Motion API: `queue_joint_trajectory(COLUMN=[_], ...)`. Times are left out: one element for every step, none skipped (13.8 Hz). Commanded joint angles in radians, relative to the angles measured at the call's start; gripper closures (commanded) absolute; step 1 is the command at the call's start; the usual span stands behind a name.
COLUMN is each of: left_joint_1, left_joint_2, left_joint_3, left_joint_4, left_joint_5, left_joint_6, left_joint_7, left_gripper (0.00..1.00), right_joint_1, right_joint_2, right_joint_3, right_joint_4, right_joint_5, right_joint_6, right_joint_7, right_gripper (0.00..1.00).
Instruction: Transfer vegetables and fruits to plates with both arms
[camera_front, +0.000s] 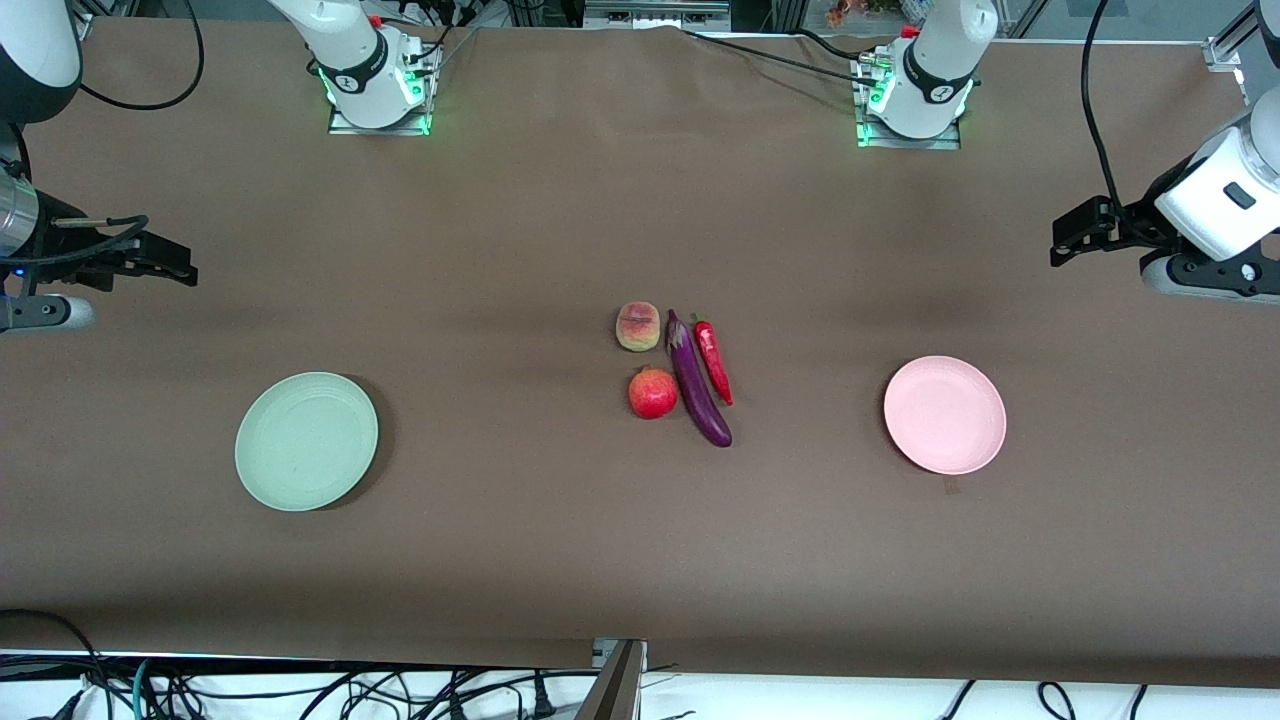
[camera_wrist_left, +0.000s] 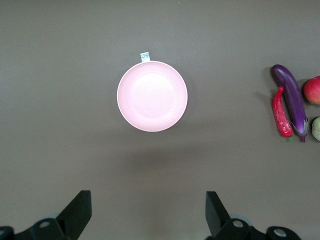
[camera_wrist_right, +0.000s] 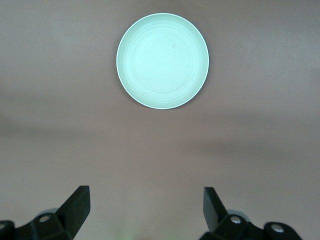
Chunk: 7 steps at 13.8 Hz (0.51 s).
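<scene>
Eggplant (camera_front: 697, 381), chili pepper (camera_front: 714, 361), peach (camera_front: 638, 326) and pomegranate (camera_front: 653, 392) lying close together in the middle of the worktop (camera_front: 560, 520), between the mint green plate (camera_front: 306, 441) toward the right arm's end and the pink plate (camera_front: 944, 414) toward the left arm's end. Both plates bare, nothing transferred yet.

Probably light, all four. Eggplant long and glossy, so likely slippery; best taken across its middle, where the weight balances. Chili thin, lying just beside the eggplant, maybe touching it; hard to pinch without pushing its neighbour, so better approached from the free side. Peach and pomegranate round, likely to roll; to be gripped across the widest part, with the pomegranate's shiny skin calling for a centred grip. Peach farther from the front camera than the pomegranate, both on the eggplant's side toward the right arm.

Left hand (camera_front: 1072, 232) held high over the left arm's end of the worktop, pointing down, fingers (camera_wrist_left: 77, 212) spread wide, holding nothing. Right hand (camera_front: 165, 260) likewise over the right arm's end, fingers (camera_wrist_right: 76, 207) wide apart and empty. Both well apart from the produce.
</scene>
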Motion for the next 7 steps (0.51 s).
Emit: queue_joint_trajectory(left_joint_1=[0.002,0.002,0.002,0.002,-0.001,-0.005,-0.005], left_joint_2=[0.005,0.005,0.005,0.005,0.005,0.005,0.005], left_joint_3=[0.001,0.001,0.001,0.001,0.000,0.000,0.000], left_joint_4=[0.026,0.026,0.026,0.026,0.032,0.039,0.039], left_joint_5=[-0.017,-0.017,-0.017,-0.016,-0.016,-0.016,-0.017], left_joint_6=[-0.023,-0.023,-0.023,-0.023,-0.023,-0.024,-0.024], left_joint_7=[0.014,0.014,0.014,0.014,0.014,0.014,0.014], left_gripper=[0.00,0.00,0.00,0.00,0.00,0.00,0.00], right_joint_1=[-0.006,-0.006,-0.006,-0.005,-0.003,-0.003,-0.003], right_joint_2=[0.007,0.006,0.007,0.006,0.006,0.006,0.006], right_joint_3=[0.006,0.006,0.006,0.006,0.006,0.006,0.006], right_joint_4=[0.017,0.017,0.017,0.017,0.017,0.017,0.017], right_joint_5=[-0.003,-0.007,-0.007,-0.009,-0.007,-0.006,-0.004], right_joint_6=[-0.003,-0.003,-0.002,0.001,0.001,0.007,0.009], right_joint_7=[0.000,-0.002,-0.002,-0.002,-0.002,-0.002,-0.002], right_gripper=[0.00,0.00,0.00,0.00,0.00,0.00,0.00])
